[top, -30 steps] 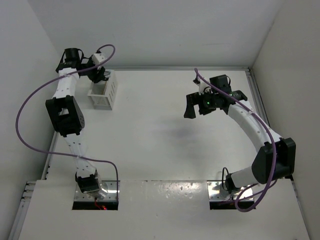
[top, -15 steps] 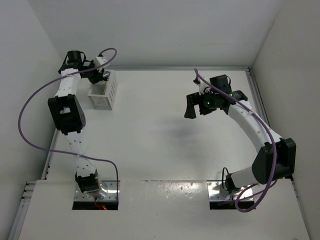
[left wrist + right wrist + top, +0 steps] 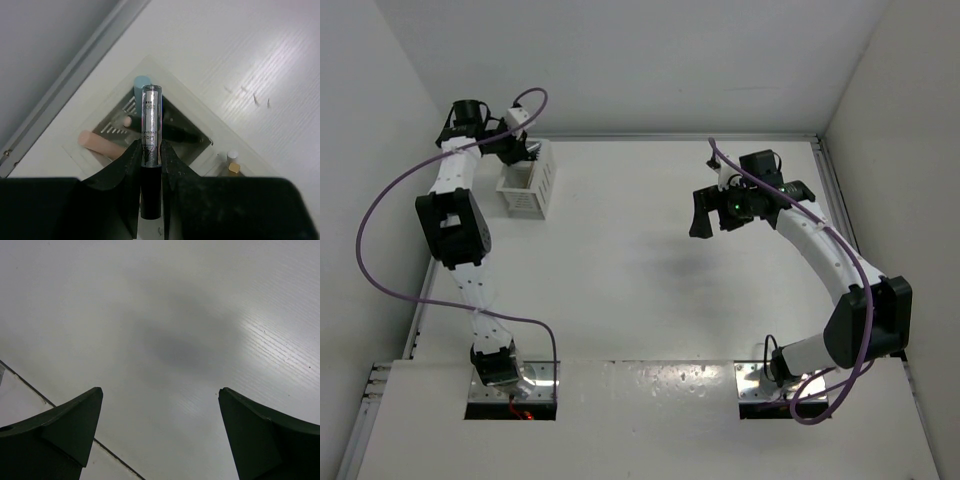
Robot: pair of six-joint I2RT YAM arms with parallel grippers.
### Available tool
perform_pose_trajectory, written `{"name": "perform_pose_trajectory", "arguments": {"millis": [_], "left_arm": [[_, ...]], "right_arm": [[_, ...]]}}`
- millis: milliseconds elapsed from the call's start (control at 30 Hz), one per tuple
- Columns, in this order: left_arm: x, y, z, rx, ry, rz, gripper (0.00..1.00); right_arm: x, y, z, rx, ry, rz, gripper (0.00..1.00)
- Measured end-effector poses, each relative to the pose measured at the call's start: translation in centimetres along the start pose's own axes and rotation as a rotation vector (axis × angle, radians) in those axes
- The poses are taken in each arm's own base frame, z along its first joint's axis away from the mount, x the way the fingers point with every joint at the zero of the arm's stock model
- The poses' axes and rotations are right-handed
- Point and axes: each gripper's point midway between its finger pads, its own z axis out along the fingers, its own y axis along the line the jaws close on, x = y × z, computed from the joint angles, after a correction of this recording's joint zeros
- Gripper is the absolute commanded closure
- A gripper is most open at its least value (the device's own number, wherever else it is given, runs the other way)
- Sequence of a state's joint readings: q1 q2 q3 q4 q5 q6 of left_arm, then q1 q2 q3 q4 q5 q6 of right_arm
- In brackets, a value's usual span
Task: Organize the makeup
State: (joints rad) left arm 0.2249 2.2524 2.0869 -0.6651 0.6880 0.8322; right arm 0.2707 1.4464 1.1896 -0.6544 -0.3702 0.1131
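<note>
Left end effector (image 3: 150, 152) has its two fingers closed tight on a short tube (image 3: 151, 112). It grips the dark lower half, so the silvery printed upper half sticks out past the fingertips. Just beyond that tip lies the white box (image 3: 200, 116), and the tube points into its open compartment, where a light blue stick (image 3: 142, 82), a pink stick (image 3: 99, 143) and a black stick (image 3: 176, 133) lean. The step in hand looks like dropping the tube in with them. To do it well, I would line the tube up with the free gap between the blue and black sticks and lower it until its tip is below the rim. Only then should the fingers part, so it slides in rather than bouncing onto the desk (image 3: 260, 60). Right end effector (image 3: 160, 392) hangs spread wide and empty above the desk, well apart from the box.
</note>
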Motion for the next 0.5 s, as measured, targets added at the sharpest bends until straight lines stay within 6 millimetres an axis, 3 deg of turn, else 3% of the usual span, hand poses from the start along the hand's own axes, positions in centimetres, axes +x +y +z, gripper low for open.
{"name": "perform_pose_trajectory", "arguments": {"millis": [200,367,500], "left_arm": [[-3.0,1.6,-0.7,-0.050,-0.236,-0.170,1.00],[-3.4,0.6,-1.3,-0.033,-0.372,-0.264,1.00],[-5.0,0.7,-1.7,-0.006,-0.476,-0.312,1.00]], "right_arm": [[-0.1,0.1,-0.1,-0.001,0.002,0.001,0.00],[-1.0,0.3,-0.3,-0.002,-0.003,-0.005,0.00],[-1.7,0.8,-0.3,-0.011,-0.007,-0.020,0.00]]}}
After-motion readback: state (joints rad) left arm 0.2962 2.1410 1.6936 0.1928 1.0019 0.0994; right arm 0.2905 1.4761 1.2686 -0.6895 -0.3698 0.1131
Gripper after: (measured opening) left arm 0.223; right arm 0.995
